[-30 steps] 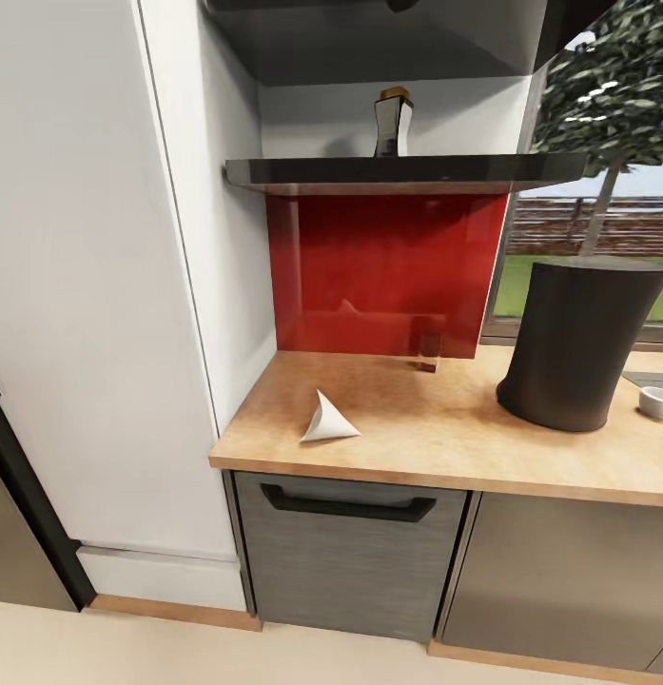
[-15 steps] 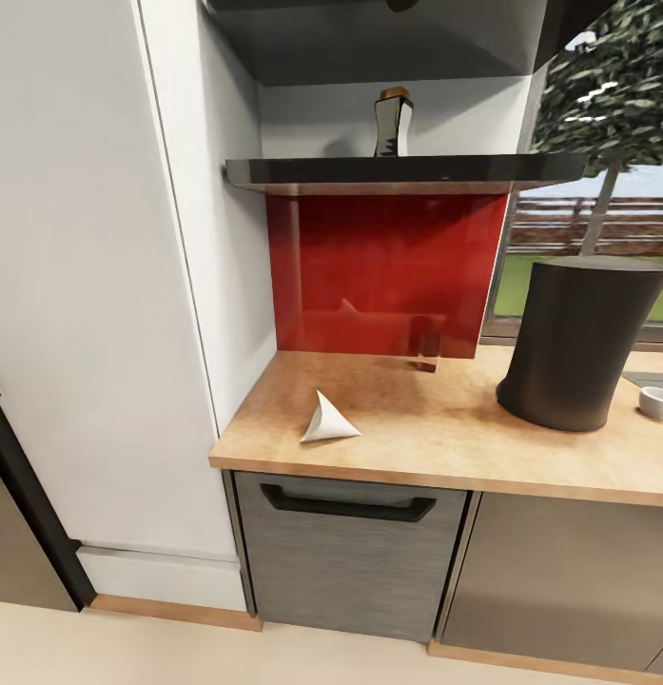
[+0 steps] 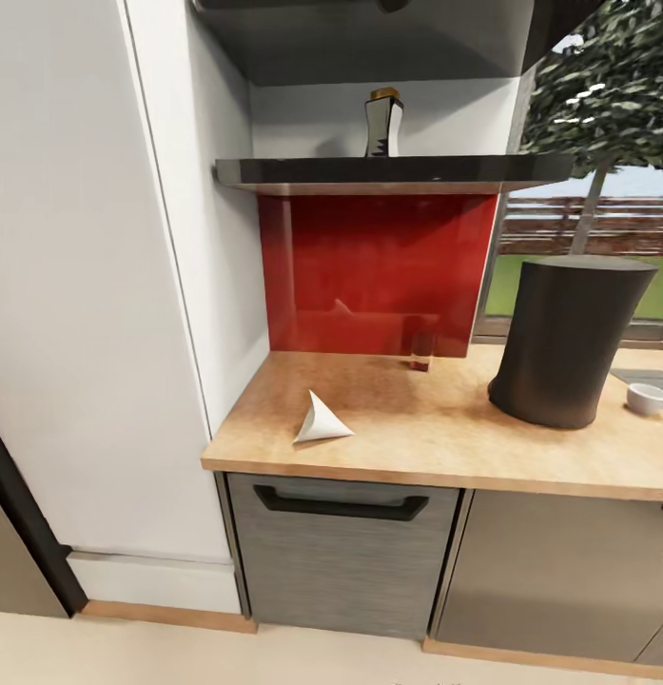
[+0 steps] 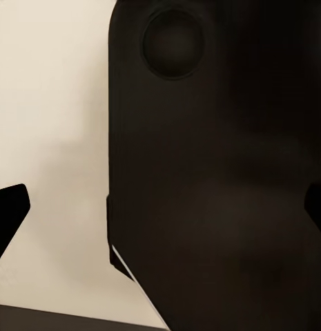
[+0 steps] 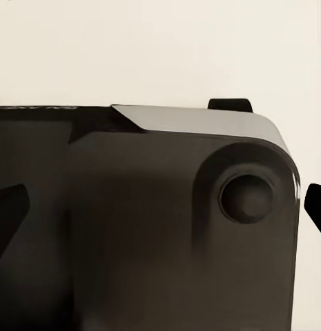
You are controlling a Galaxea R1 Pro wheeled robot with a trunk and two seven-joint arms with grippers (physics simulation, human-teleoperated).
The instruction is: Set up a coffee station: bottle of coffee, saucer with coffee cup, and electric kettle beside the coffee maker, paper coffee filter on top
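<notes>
The coffee maker (image 3: 569, 338), a tall dark cylinder, stands on the wood-grain kitchen countertop (image 3: 436, 442) at the right. The white paper coffee filter (image 3: 320, 421) lies on its side near the counter's front left corner. The bottle of coffee (image 3: 382, 124), dark with a golden cap, stands on the glossy black kitchen shelf (image 3: 388, 172) above the counter. The coffee cup (image 3: 648, 398) sits at the right edge, beside the coffee maker. The saucer and electric kettle are out of view. My left gripper (image 4: 160, 214) and right gripper (image 5: 160, 210) have their dark fingertips spread wide, with nothing between them, over the robot's dark body.
A red backsplash (image 3: 379, 276) backs the counter, with a small dark glass-like object (image 3: 421, 352) at its foot. A tall white panel (image 3: 103, 285) walls the left side. Below is a grey drawer with a black handle (image 3: 336, 502). A thicker dark shelf (image 3: 369, 38) hangs above.
The whole head view has shifted slightly, so the camera moved. The things on the counter and shelf keep their places.
</notes>
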